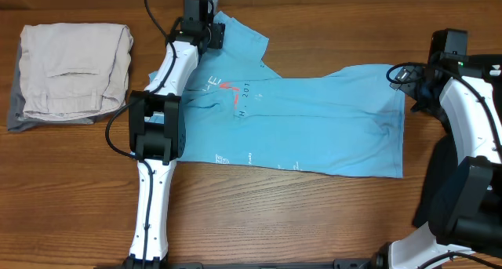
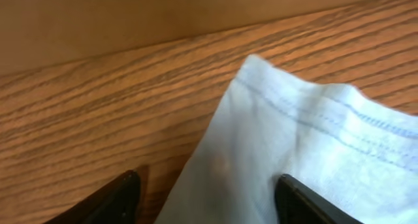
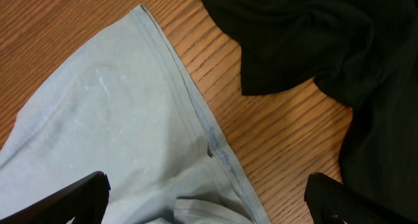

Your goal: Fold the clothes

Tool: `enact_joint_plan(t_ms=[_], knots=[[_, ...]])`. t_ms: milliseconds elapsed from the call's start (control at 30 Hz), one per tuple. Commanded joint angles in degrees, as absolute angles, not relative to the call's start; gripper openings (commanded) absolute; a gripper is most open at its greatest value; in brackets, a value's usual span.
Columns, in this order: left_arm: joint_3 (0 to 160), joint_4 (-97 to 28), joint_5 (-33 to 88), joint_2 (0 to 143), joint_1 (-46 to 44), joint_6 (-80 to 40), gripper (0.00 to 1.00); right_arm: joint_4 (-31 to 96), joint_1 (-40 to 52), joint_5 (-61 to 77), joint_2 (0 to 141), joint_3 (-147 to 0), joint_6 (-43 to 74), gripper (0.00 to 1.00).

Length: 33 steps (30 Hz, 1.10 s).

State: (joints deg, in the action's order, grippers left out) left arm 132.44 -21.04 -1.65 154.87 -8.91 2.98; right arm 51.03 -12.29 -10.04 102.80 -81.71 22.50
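Light blue short-sleeved T-shirt [image 1: 314,120] lies flat. Left gripper [image 2: 208,191], eleven o'clock, parted astride sleeve, unclamped. Right gripper [image 3: 208,194], two o'clock corner, wide open, empty.

Behind the left gripper [image 2: 206,191], its arm [image 1: 169,69] hides part of the T-shirt's [image 1: 329,120] lettering [image 1: 227,89] (the rest too small to read); its fingers [image 2: 121,198] run off-frame.
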Motion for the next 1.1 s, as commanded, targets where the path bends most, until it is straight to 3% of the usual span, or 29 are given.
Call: enact_joint_plan(t_ms=[0,200,300,567,733,833,933,1067], knots=[[134.28,-20.53,1.10,156.33,-8.67,2.11,0.68,50.89,-12.29,-10.46,101.91,-82.46,22.76,1.00],[133.99,-20.73,1.13,156.33,-8.56,2.13,0.49,50.87,-12.29,-10.46,101.91,-82.46,22.76,1.00],[133.99,-20.64,1.13,156.33,-8.56,2.13,0.62,50.87,-12.29,-10.46,101.91,-82.46,22.76,1.00],[133.99,-17.08,1.19,158.06,-8.56,2.13,0.65,50.87,-12.29,-10.46,101.91,-82.48,22.76,1.00],[133.99,-16.62,1.54,159.37,-8.56,2.15,0.60,50.87,-12.29,-10.46,101.91,-82.46,22.76,1.00],[133.99,-16.38,1.52,159.48,-8.56,2.15,0.41,50.89,-12.29,-10.46,101.91,-82.46,22.76,1.00],[134.37,-16.16,1.52,159.46,-8.56,2.15,0.37,50.87,-12.29,-10.48,101.91,-82.48,22.76,1.00],[136.40,-16.82,1.58,159.46,-8.56,2.13,0.24,50.87,-12.29,-10.46,101.91,-82.46,22.76,1.00]])
